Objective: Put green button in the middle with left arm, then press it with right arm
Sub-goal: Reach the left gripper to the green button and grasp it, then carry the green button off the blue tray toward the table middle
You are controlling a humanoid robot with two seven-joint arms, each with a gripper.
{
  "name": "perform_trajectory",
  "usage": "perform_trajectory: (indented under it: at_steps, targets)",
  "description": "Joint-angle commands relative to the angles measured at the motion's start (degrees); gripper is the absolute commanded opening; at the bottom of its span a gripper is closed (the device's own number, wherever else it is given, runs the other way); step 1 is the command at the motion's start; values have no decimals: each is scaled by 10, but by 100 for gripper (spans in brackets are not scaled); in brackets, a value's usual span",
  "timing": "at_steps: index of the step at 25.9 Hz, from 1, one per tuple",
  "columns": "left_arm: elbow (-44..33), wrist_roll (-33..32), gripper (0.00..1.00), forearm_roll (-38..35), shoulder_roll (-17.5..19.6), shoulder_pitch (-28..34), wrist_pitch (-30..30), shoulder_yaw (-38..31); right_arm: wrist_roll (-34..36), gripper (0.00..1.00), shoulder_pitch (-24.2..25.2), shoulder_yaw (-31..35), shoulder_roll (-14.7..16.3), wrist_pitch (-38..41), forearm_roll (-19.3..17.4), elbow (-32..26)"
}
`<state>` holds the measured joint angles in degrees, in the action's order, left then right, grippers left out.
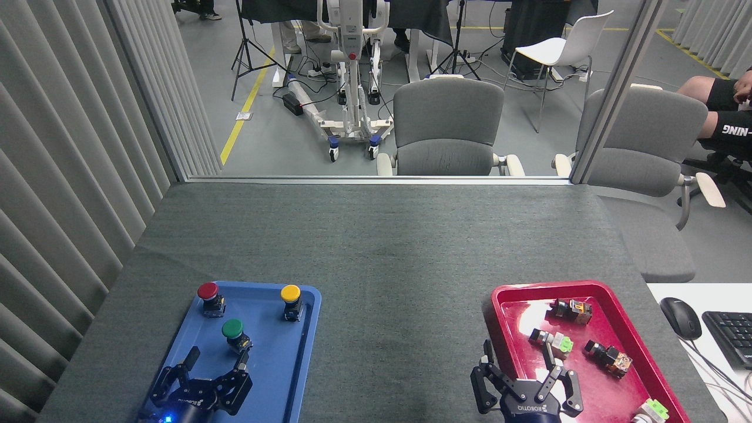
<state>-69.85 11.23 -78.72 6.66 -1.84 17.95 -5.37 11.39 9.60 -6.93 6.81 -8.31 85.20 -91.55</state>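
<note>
Felt of a dark grey covers the worktop [388, 252], and its middle lies bare between two trays. At about eight o'clock from that middle sits the blue tray [276, 376]; at about four o'clock sits the red tray [587, 388].

The green button [233, 331] stands upright in the blue tray, cap up, near the tray's centre. The red button [208, 295] stands at eleven o'clock from it, and the yellow button [291, 298] at about two o'clock, each apart from it.

The left hand [214, 359] hangs over the near end of the blue tray, at six o'clock from the green button. Its fingers are spread wide and hold nothing. One fingertip [242, 362] sits just beside the button's black body; whether it touches cannot be told. A blue light shows on the wrist.

The right hand [520, 367] hangs over the near left rim of the red tray, fingers splayed wide and holding nothing. Its white lettering reads upside down from the head view.

In the red tray lie several small switches [608, 358] on their sides, among them a light-green switch [555, 342] near the tray's centre.

At three o'clock, beyond the worktop's edge, a black mouse [680, 317] and a keyboard [731, 336] rest on a white desk.
</note>
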Motion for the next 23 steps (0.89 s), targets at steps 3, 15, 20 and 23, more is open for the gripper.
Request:
perform_trajectory:
  at_steps: [3, 15, 20, 23]
  targets:
    - [65, 2, 99, -15, 2, -42, 1, 26, -1, 99, 0, 13, 1, 3, 0, 1]
    - [151, 24, 99, -21, 2, -106, -6, 34, 2, 100, 4, 13, -5, 10, 0, 0]
    - [176, 26, 98, -21, 2, -120, -33, 34, 3, 100, 4, 13, -7, 11, -1, 0]
    - [176, 26, 87, -21, 3, -119, -33, 34, 4, 100, 3, 13, -7, 11, -2, 0]
